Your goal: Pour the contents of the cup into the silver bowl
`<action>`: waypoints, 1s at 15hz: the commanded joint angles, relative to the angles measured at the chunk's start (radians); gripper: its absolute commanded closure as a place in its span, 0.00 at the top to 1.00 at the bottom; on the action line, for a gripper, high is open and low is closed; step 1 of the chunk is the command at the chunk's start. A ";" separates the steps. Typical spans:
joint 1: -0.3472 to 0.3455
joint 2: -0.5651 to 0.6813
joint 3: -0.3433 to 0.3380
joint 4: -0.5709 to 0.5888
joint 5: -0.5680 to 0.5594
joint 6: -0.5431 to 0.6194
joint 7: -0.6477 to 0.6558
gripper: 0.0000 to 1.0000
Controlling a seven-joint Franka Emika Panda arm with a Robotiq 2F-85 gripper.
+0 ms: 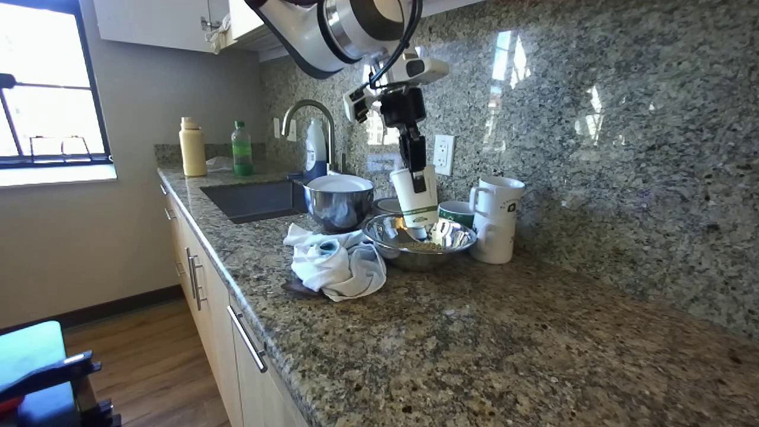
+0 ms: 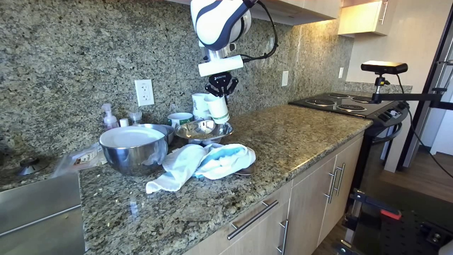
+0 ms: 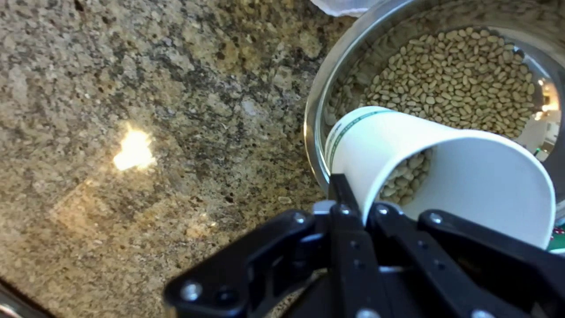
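Note:
A white paper cup with a green band near its base hangs slightly tilted over the silver bowl, mouth upward. My gripper is shut on the cup's wall at the rim, one finger outside and the other inside the mouth. Pale beans show inside the cup in the wrist view. More beans cover the bottom of the bowl. In an exterior view the cup has its base at the bowl's rim; whether they touch cannot be told.
A deeper steel pot and a crumpled white cloth stand close beside the bowl. Stacked white mugs and a green-and-white mug are behind it, near the stone backsplash. A sink lies beyond the pot.

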 commanded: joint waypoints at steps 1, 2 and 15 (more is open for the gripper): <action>0.034 0.012 0.000 0.048 -0.098 -0.099 0.039 0.00; 0.039 0.016 0.003 0.059 -0.120 -0.117 0.043 0.00; 0.074 0.175 0.006 0.237 -0.345 -0.341 0.011 0.00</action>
